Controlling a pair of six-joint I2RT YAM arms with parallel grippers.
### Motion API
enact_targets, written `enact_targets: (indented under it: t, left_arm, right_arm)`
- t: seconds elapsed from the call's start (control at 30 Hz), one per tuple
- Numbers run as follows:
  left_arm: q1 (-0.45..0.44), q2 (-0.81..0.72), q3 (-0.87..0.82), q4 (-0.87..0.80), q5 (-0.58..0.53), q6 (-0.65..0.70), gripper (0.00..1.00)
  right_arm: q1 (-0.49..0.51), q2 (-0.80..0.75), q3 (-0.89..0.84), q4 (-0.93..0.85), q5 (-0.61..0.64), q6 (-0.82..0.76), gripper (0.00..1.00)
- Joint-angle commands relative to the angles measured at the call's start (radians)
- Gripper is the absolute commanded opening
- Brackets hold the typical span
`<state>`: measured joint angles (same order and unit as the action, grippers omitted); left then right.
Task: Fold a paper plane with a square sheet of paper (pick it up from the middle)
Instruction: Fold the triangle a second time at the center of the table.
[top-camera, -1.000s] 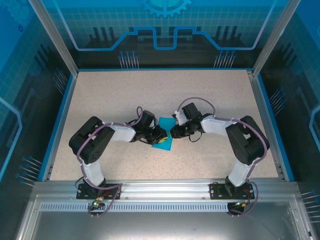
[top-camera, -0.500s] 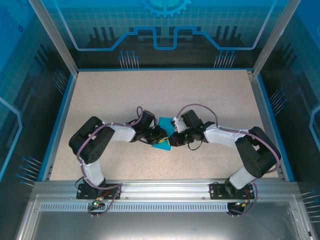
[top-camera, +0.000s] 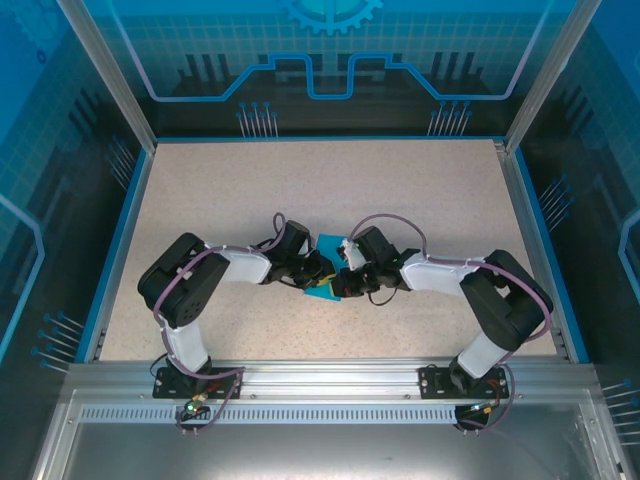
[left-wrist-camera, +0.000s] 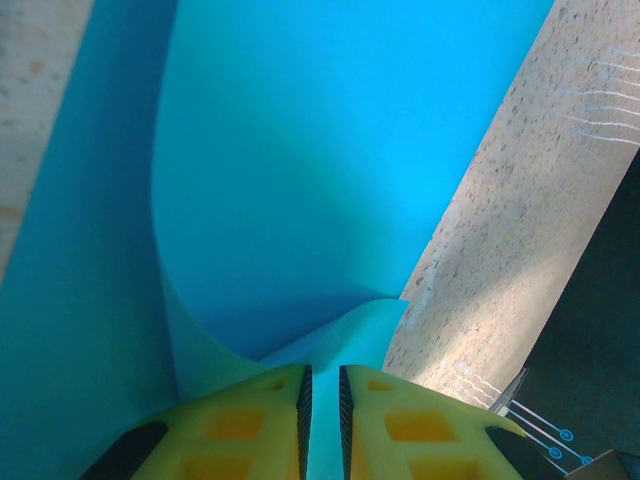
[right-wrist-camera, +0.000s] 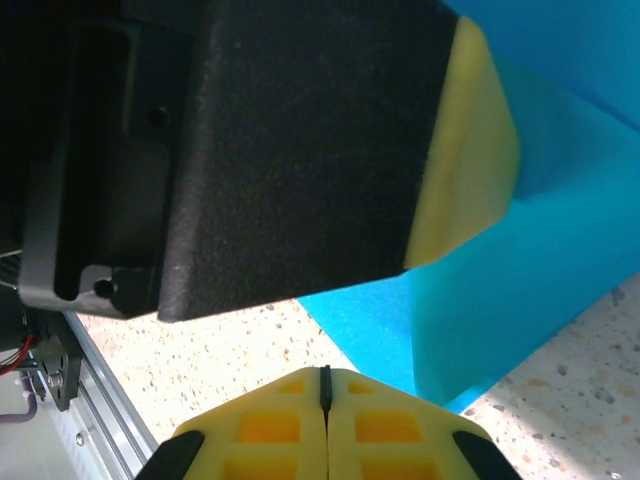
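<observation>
The cyan-blue sheet of paper (top-camera: 331, 245) lies mid-table between both grippers, partly folded, one flap curling upward. In the left wrist view the paper (left-wrist-camera: 300, 150) spreads across most of the frame, and a raised fold runs into the narrow gap between the yellow fingers. My left gripper (left-wrist-camera: 322, 385) is part open over that fold. My right gripper (right-wrist-camera: 324, 378) is shut with its pads touching and nothing between them, its tips over bare table just off the paper's (right-wrist-camera: 520, 260) near edge. The left gripper's black body (right-wrist-camera: 300, 150) hangs close in front of it. From above, the left gripper (top-camera: 318, 268) and right gripper (top-camera: 345, 281) nearly touch.
The speckled beige table (top-camera: 230, 190) is bounded by a blue rim and aluminium frame posts (top-camera: 105, 70). An aluminium rail (top-camera: 330, 375) with both arm bases runs along the near edge. Open tabletop lies behind and to both sides of the grippers.
The right gripper has slid left and lower along the paper toward the left gripper, its forearm dropping flatter. The left arm has stayed put, still over the paper.
</observation>
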<state>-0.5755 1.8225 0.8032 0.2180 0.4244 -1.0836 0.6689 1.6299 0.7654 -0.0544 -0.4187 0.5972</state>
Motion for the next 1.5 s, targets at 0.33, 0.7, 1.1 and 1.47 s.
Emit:
enact_targets:
  t: [0.33,0.7,1.1,1.47]
  left_arm:
    - [-0.009,0.031,0.003,-0.027,-0.006,-0.007,0.19]
    - [-0.009,0.044,0.008,-0.02,-0.006,-0.009,0.19]
    - [-0.009,0.05,0.008,-0.03,-0.007,-0.005,0.18]
    - [-0.009,0.057,0.008,-0.03,-0.005,-0.004,0.18]
  right_arm:
    - [-0.018,0.058,-0.016,0.003,0.022,0.038,0.07]
    - [-0.036,0.078,-0.051,-0.038,0.007,0.039,0.08]
    - [-0.042,0.07,-0.052,-0.138,0.008,0.04,0.09]
    - [-0.041,-0.038,-0.042,-0.028,-0.041,0.17,0.1]
